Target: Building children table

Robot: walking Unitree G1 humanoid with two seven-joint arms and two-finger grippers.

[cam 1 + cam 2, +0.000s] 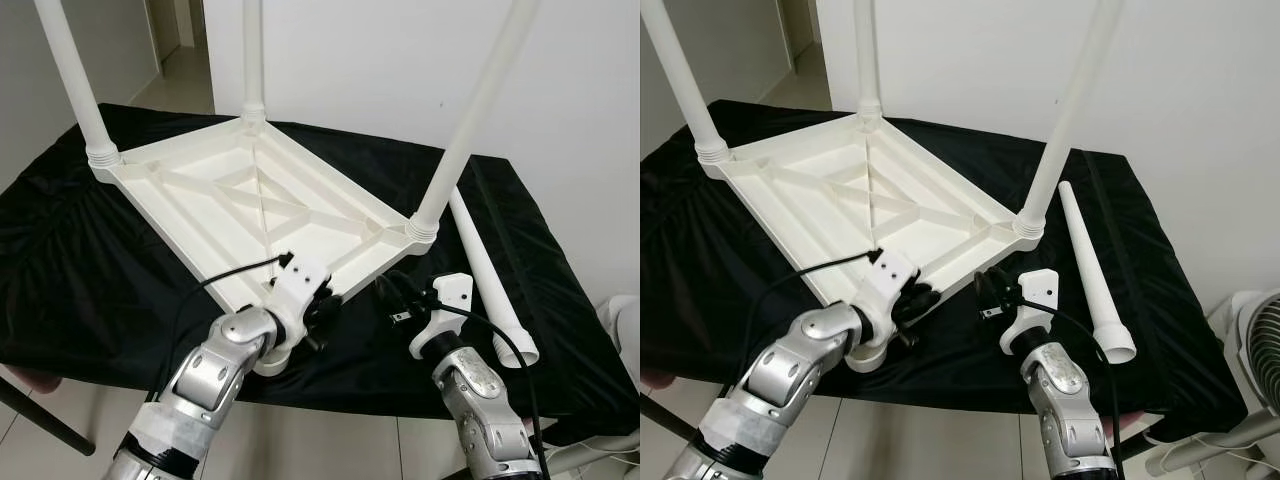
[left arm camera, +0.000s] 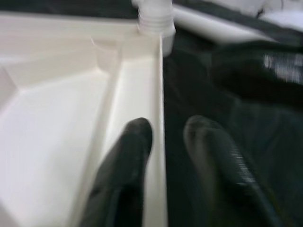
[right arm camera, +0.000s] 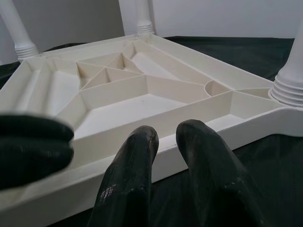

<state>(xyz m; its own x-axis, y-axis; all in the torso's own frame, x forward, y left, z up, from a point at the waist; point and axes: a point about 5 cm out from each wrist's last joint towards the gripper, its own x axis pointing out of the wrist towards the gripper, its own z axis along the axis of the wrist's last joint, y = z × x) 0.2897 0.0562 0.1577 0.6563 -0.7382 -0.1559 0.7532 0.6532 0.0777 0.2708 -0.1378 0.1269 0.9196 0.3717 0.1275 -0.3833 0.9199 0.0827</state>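
Both arms reach forward over the near edge of the black-draped table (image 1: 80,290); the left gripper (image 1: 318,305) straddles the near rim of the upturned white tabletop (image 1: 260,205), fingers (image 2: 125,156) narrowly apart, one each side; the right gripper (image 1: 392,295), narrowly open and empty, hovers just right of that rim; a loose leg (image 1: 485,275) lies farther right.

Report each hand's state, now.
Left hand: open, fingers straddling the rim of the upturned tabletop, not clamped.
Right hand: open, empty, just short of the tabletop's edge.
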